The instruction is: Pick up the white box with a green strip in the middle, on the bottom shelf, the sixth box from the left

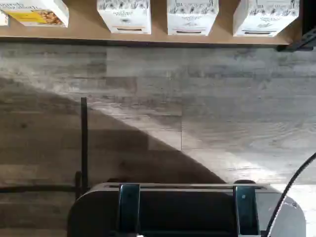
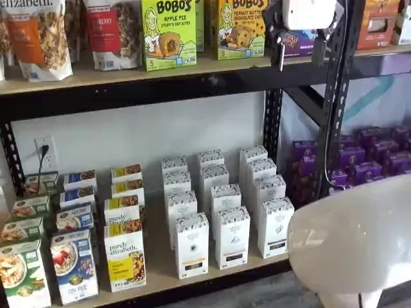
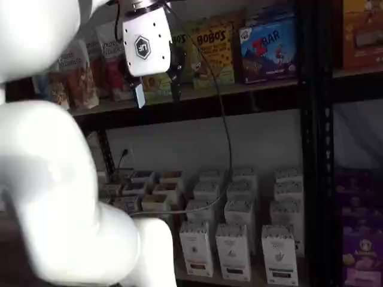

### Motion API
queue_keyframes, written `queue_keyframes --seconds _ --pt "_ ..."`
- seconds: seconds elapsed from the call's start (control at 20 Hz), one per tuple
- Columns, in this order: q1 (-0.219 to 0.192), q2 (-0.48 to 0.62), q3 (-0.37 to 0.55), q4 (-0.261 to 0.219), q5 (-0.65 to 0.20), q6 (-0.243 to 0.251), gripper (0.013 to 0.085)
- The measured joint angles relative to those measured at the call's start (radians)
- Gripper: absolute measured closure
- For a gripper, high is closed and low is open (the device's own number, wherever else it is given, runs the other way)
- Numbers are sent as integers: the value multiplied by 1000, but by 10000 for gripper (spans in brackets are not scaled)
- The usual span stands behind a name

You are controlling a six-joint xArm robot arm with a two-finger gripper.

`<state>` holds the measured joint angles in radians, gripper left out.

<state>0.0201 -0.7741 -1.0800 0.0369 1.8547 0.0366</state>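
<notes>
The white box [image 2: 275, 228] stands at the right end of the front row on the bottom shelf [image 2: 157, 260], with a dark band low on its front; it also shows as the white box [image 3: 279, 254]. The wrist view looks down on the white box [image 1: 265, 17] at the edge of the tan bottom shelf [image 1: 84, 30]. Two alike white cartons stand to its left, one [image 2: 191, 247] with an orange-yellow band. My gripper [image 2: 299, 51] hangs high up by the upper shelf, far above the box. A clear gap separates the black fingers of the gripper [image 3: 157, 89], which hold nothing.
Bobo's boxes [image 2: 168, 32] and granola bags [image 2: 38, 35] fill the upper shelf. Purely Elizabeth boxes [image 2: 125, 256] stand left of the white cartons. A black upright [image 2: 334, 96] and purple boxes [image 2: 366, 160] lie to the right. The white arm [image 2: 353, 237] fills the foreground. A dark mount [image 1: 182, 212] crosses the wrist view.
</notes>
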Motion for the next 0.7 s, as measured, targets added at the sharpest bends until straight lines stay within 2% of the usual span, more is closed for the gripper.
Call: queue_keyframes --seconds 0.05,0.1,0.15,0.4,0.7 --pt "7 -2 2 -10 -4 5 130" --pt "37 -10 10 -50 -18 21 130" --pt "44 -16 15 -64 -28 26 130" --pt "34 -21 25 -64 -50 19 130" --pt "26 -25 79 -102 -115 7 130"
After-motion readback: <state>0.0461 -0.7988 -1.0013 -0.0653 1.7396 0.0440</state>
